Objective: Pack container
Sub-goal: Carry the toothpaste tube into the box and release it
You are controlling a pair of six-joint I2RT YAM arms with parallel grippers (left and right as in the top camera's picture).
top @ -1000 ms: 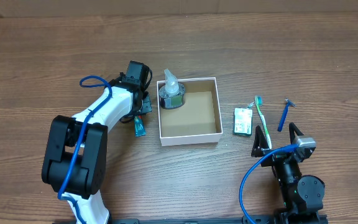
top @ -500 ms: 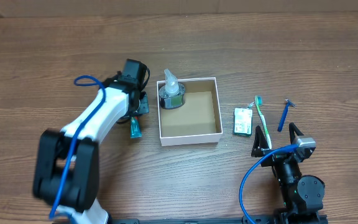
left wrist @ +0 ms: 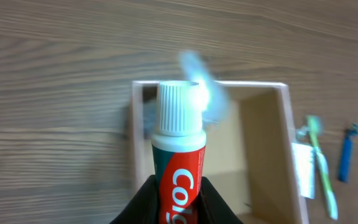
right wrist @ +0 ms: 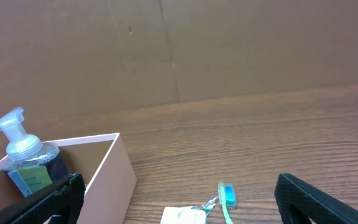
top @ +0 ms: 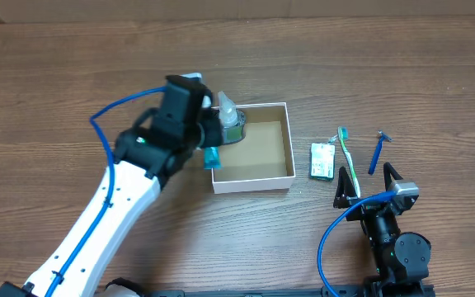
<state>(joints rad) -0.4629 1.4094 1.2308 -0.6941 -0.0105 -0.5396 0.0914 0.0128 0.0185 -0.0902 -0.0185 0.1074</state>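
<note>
The container (top: 264, 153) is a square white-walled box with a brown inside at mid-table. A clear pump bottle (top: 228, 120) stands in its far left corner. My left gripper (top: 208, 152) is shut on a red toothpaste tube (top: 212, 157) and holds it above the container's left wall. In the left wrist view the tube (left wrist: 178, 155) points cap-first at the container (left wrist: 285, 143), with the bottle (left wrist: 201, 82) blurred beyond it. My right gripper (top: 368, 183) is open and empty near the front edge, right of the container.
A green-and-white floss pack (top: 323, 161), a green toothbrush (top: 346, 153) and a blue razor (top: 377, 153) lie on the table right of the container. The right wrist view shows the container wall (right wrist: 114, 171), the bottle (right wrist: 25, 155) and the toothbrush head (right wrist: 227, 194).
My left gripper has risen from the table left of the container, carrying the toothpaste tube to the right, over the container's left wall. The right arm has not moved.
</note>
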